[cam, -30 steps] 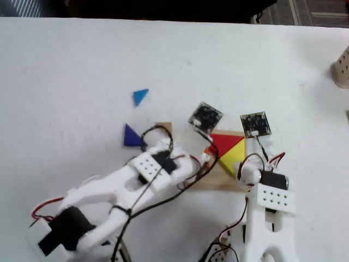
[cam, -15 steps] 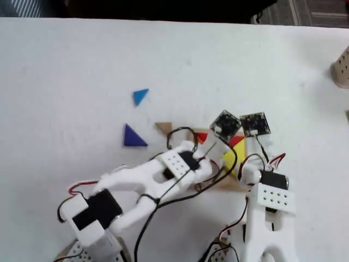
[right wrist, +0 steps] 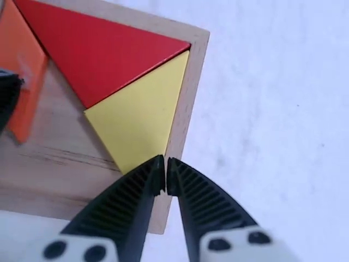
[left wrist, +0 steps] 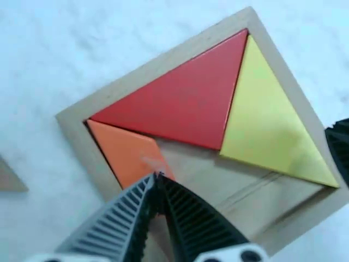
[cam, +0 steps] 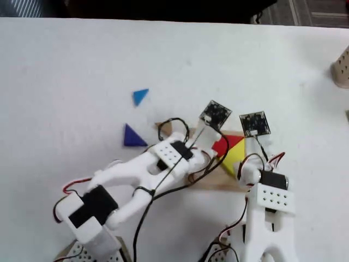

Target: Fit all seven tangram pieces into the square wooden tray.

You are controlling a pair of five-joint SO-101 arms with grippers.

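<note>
On the white counter (cam: 82,54) we see the square wooden tray (left wrist: 71,123) partly filled. The red triangle (left wrist: 180,103) lies along one inner edge. The yellow triangle (left wrist: 267,125) lies flush against the red one and runs along the neighbouring edge. The orange piece (left wrist: 128,155) sits in the corner beside the red triangle, touching it along one side. The rest of the tray floor is bare wood.

The left tool (left wrist: 158,180) is closed, its tips pressed together with nothing held between them. It hangs over the tray at the edge of the orange piece, and we cannot tell whether it touches the piece.

The right tool (right wrist: 164,169) is also closed and holds nothing. Its tips are over the tray's rim, right at the sharp corner of the yellow triangle.

Three pieces lie outside the tray. A small tan triangle (cam: 164,127) rests on the counter just beside the tray's corner. A dark blue triangle (cam: 132,136) lies a little further out, and a light blue triangle (cam: 140,96) lies beyond it, apart from the other two.
</note>
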